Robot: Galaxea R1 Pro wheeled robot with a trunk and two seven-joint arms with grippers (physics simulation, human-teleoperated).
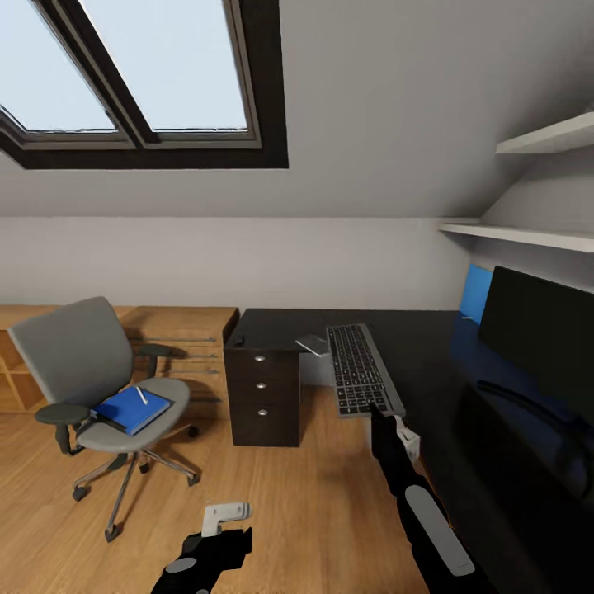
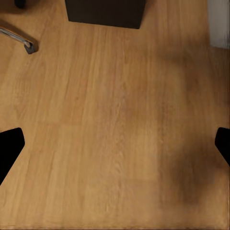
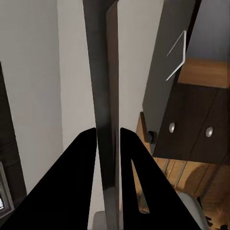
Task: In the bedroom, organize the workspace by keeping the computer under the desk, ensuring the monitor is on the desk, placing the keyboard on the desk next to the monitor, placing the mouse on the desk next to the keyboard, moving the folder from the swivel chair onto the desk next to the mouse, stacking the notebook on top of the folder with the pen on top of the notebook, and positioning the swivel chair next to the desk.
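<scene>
My right gripper (image 1: 381, 411) is shut on the near end of the silver-grey keyboard (image 1: 361, 369), which overhangs the black desk's (image 1: 429, 355) front edge. In the right wrist view the fingers (image 3: 86, 163) clamp the keyboard (image 3: 111, 86) edge-on. On the desk lie the notebook (image 1: 313, 344) and, at the far corner, the mouse (image 1: 239, 339). The monitor (image 1: 540, 334) stands at the right. The swivel chair (image 1: 78, 363) at the left carries the blue folder (image 1: 130, 409) with the pen (image 1: 142, 395) on it. My left gripper (image 1: 224, 516) hangs open over the floor. The computer is partly in view under the desk.
The black three-drawer unit (image 1: 262, 396) stands under the desk's left end. Low wooden shelving (image 1: 177, 330) runs along the back wall behind the chair. A chair castor (image 2: 28, 46) lies near my left gripper. Wall shelves (image 1: 528, 235) hang above the monitor. Wood floor (image 1: 313, 511) stretches between chair and desk.
</scene>
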